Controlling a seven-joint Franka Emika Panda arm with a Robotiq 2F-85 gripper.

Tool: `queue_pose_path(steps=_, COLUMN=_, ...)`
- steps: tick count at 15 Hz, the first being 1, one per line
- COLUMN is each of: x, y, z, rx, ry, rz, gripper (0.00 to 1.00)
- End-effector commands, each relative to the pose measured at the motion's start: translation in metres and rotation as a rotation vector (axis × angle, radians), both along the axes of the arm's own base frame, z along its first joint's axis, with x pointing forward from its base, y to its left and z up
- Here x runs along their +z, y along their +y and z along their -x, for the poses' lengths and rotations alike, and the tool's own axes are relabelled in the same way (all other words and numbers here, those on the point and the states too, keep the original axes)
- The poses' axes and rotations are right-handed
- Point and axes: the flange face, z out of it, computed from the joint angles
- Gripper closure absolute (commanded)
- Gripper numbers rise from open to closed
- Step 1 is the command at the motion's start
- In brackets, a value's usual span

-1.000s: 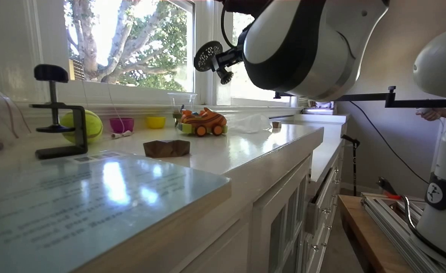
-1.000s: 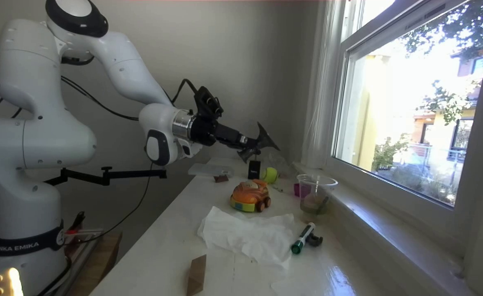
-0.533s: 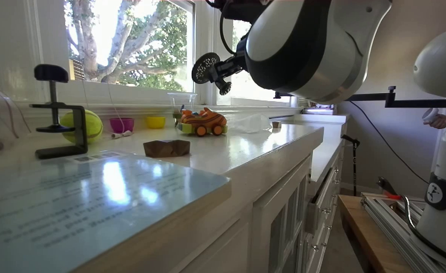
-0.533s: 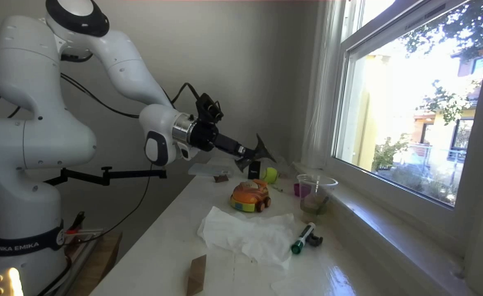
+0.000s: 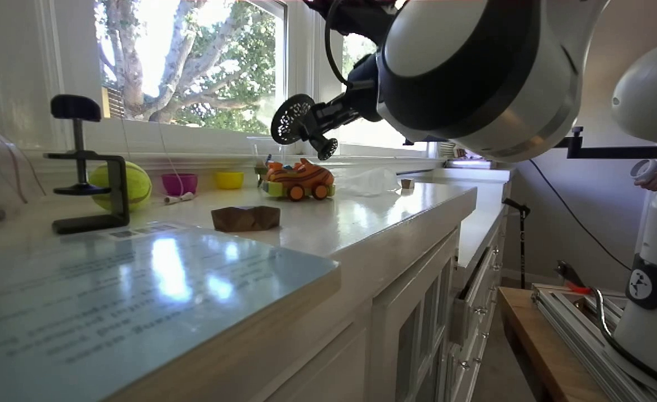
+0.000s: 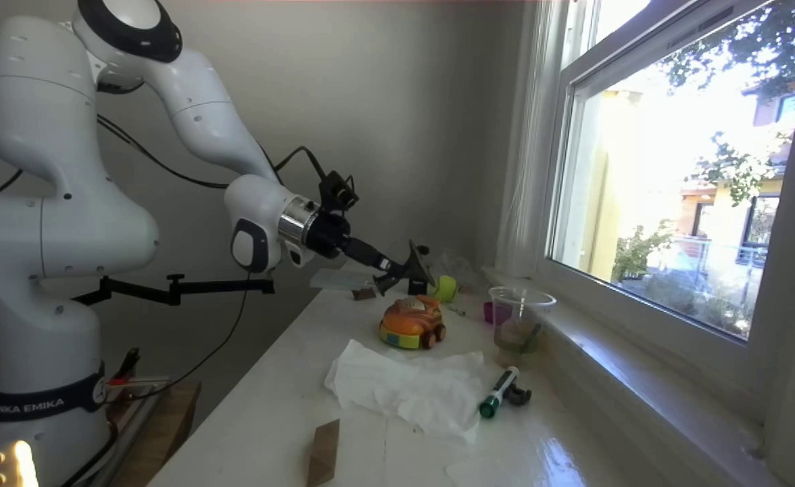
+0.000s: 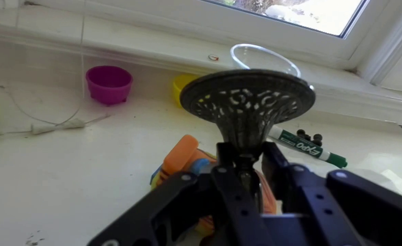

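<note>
A dark metal candle holder (image 7: 249, 99) with a broad openwork flared end is clamped between the fingers of my gripper (image 7: 245, 152). In both exterior views the holder (image 5: 293, 119) (image 6: 416, 262) hangs tilted above the white counter (image 6: 282, 392), its wide end toward the window and a smaller flared end on its other side. Below it stands an orange striped toy car (image 5: 300, 180) (image 6: 411, 321), apart from the holder in an exterior view. Seen from the wrist, the toy car (image 7: 180, 157) lies behind the fingers, which hide much of it.
Along the window wall are a purple cup (image 7: 109, 85), a yellow cup (image 7: 183, 85) and a clear plastic cup (image 6: 520, 318). A green marker (image 6: 499, 392) lies beside a crumpled white sheet (image 6: 411, 389). A black clamp (image 5: 82, 167), tennis ball (image 5: 130, 187) and brown block (image 5: 246, 218) stand farther along.
My gripper has come down toward the counter with the candle holder in it, its pitch steeper, shifting left in both exterior views. The toy car and other counter items have stayed put.
</note>
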Motion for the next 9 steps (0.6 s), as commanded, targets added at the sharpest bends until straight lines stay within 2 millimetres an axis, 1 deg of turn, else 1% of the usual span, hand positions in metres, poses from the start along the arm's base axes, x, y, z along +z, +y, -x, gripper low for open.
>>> queue_pose_path(steps=1, x=-0.003, y=0.018, z=0.001, rx=0.057, ry=0.001, rz=-0.056, gripper=0.93)
queue_pose_path(steps=2, x=-0.004, y=0.021, z=0.002, rx=0.062, ry=0.002, rz=-0.065, gripper=0.93)
queue_pose_path(steps=5, x=-0.004, y=0.023, z=0.002, rx=0.066, ry=0.003, rz=-0.091, gripper=0.93)
queue_pose_path(steps=9, x=-0.008, y=0.028, z=-0.001, rx=0.097, ry=0.019, rz=-0.158, gripper=0.93)
